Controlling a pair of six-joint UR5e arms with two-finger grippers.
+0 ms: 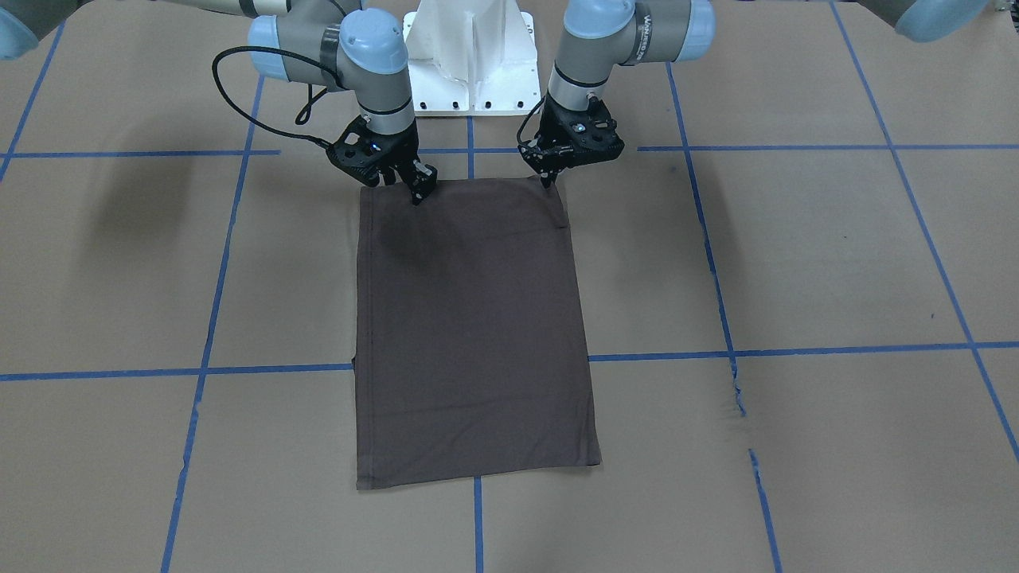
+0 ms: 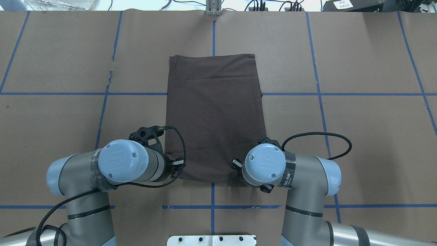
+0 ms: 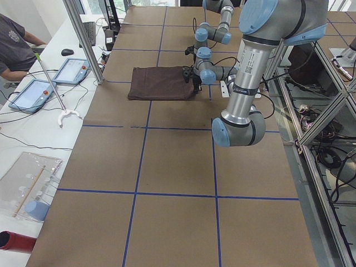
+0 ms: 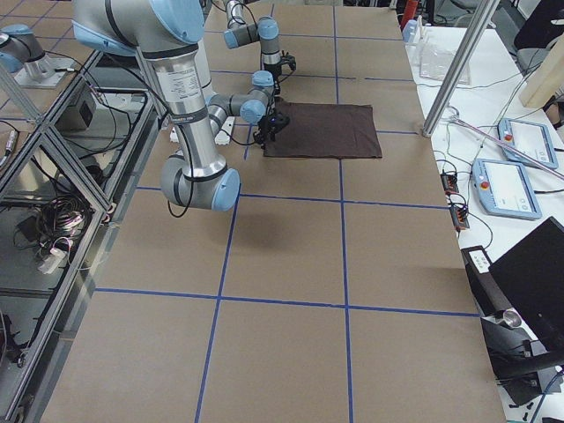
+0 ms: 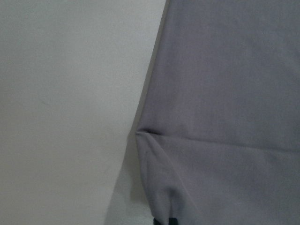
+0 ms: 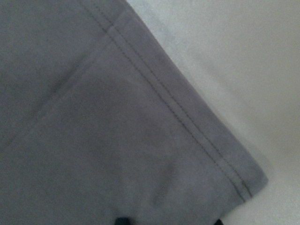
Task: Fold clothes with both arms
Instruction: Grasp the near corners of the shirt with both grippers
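Grey-silver left arm (image 2: 88, 201) and right arm (image 2: 304, 218) bear rounded light-blue joint caps (image 2: 123, 165) and looping black cables (image 2: 314, 134).

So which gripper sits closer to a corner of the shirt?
The left gripper, almost at a corner of the T-shirt; the right gripper is set well in along the same edge.

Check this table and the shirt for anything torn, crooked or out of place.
The tape line beside the shirt is ragged and broken, the paper scuffed there. A small bit of cloth pokes from the shirt's opposite edge. Otherwise it lies flat, except for the corner pinched up at the left gripper.
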